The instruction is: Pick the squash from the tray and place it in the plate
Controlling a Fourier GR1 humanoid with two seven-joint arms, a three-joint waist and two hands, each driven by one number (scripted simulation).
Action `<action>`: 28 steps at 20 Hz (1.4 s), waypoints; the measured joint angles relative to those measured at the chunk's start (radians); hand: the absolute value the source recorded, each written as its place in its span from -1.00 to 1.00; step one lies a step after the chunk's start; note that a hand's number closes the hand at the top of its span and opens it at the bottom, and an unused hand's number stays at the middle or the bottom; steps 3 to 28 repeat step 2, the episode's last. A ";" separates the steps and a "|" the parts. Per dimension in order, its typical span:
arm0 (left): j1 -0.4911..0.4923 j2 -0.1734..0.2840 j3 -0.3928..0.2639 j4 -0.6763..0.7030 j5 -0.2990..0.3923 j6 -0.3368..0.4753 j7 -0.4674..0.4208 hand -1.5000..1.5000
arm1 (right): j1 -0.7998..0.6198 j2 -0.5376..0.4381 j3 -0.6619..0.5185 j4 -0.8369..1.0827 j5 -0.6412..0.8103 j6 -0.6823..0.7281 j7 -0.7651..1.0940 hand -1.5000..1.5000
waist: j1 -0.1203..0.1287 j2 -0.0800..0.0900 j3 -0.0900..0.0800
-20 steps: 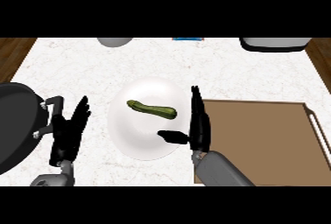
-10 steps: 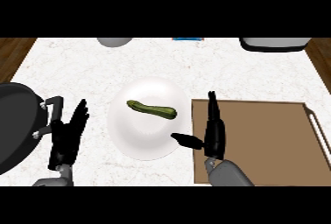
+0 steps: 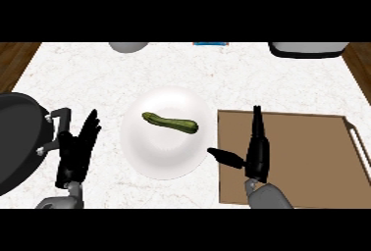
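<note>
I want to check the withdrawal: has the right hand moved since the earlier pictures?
Yes. The right hand has moved rightward, off the plate rim and onto the tray. The squash lies in the plate.

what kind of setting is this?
Likely a kitchen counter: a white speckled stone-look countertop, a black round pan with a handle at its left edge, and a round white plate holding a green squash beside a brown flat tray.

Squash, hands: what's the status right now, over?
Squash lying on plate. Right hand open over tray, holding nothing. Left hand open, resting beside pan. Nothing in the way.
</note>
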 measured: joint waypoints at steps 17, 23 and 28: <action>0.004 -0.013 -0.007 0.009 -0.011 0.011 -0.011 0.00 | 0.014 -0.009 -0.012 -0.026 0.026 0.012 0.024 -1.00 | 0.000 0.000 0.000; 0.004 -0.013 -0.007 0.009 -0.011 0.011 -0.011 0.00 | 0.014 -0.009 -0.012 -0.026 0.026 0.012 0.024 -1.00 | 0.000 0.000 0.000; 0.004 -0.013 -0.007 0.009 -0.011 0.011 -0.011 0.00 | 0.014 -0.009 -0.012 -0.026 0.026 0.012 0.024 -1.00 | 0.000 0.000 0.000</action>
